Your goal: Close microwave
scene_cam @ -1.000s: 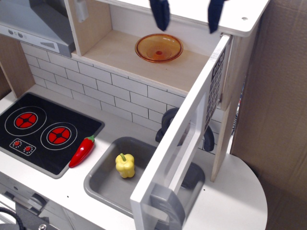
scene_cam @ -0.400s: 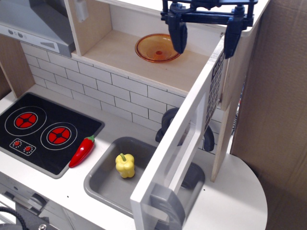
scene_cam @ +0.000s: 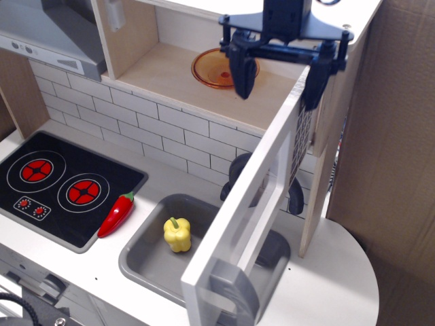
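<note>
Nearest to the camera, the white wooden door (scene_cam: pixel 262 204) of the toy microwave is standing wide open and reaching forward over the counter. Its grey handle (scene_cam: pixel 233 293) is at the free end, low in the view, and it is hanging above the grey sink basin (scene_cam: pixel 153 261). In the basin a small yellow toy pepper (scene_cam: pixel 177 234) is lying, and just beside the basin a red toy chilli (scene_cam: pixel 117 212) is resting at the edge of the black hob with red rings (scene_cam: pixel 58 187). These toys are well apart from the door and, in my judgement, are not blocking its swing.

Further back, the light wooden box of the microwave (scene_cam: pixel 204 75) is sitting above the white tiled wall. Inside it an orange transparent bowl (scene_cam: pixel 217 66) is lying on the floor of the compartment. The door is hinged on the right side, where the black keypad panel (scene_cam: pixel 304 129) is showing.

Farthest, the dark blue gripper (scene_cam: pixel 279 78) is hanging at the hinge end of the door with its two fingers spread wide and holding nothing. One finger (scene_cam: pixel 242 71) is in front of the open compartment, the other is at the outer side of the door. I think it is placed so to push the door shut.
</note>
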